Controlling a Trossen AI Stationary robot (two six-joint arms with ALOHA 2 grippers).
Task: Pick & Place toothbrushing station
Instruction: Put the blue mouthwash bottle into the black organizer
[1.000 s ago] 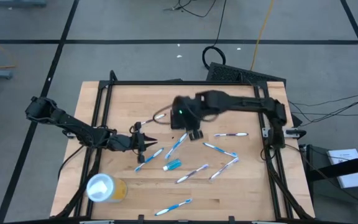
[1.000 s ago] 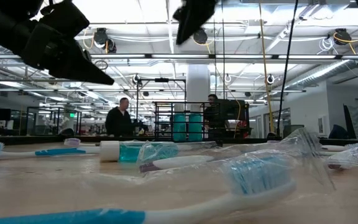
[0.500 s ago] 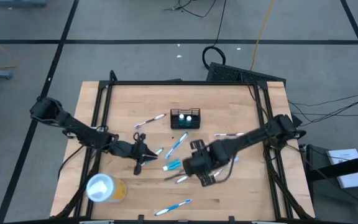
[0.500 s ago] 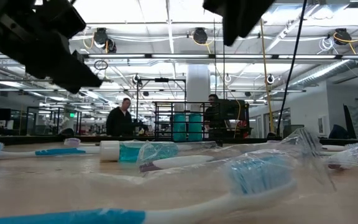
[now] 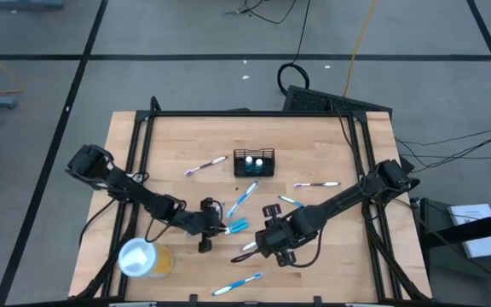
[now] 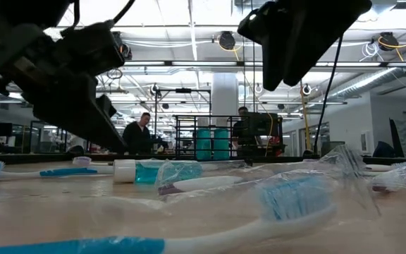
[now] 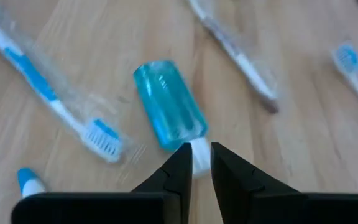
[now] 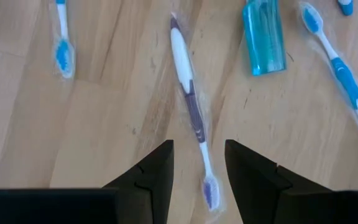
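Where the low view sits closest to the bench, a wrapped blue-bristled toothbrush lies right across the foreground, with more wrapped brushes behind it. Above the middle of the bench, the left gripper reaches in from the left, its fingers nearly closed with only a narrow gap, the white cap of a small blue bottle showing in that gap; whether they are actually pinching the cap cannot be told. A blue-and-white toothbrush lies beside the bottle, and a purple-handled one farther on. Just to the right, the right gripper hangs over a purple-handled toothbrush in clear wrap, its fingers released and parted to either side of the brush head, holding nothing. A yellow cup with a white lid stands near the front left edge. Farther back, well apart from both grippers, the toothbrushing station stands upright on the bench with blue items inside; in the low view it shows as a dark wire frame in the distance, people standing in the room beyond
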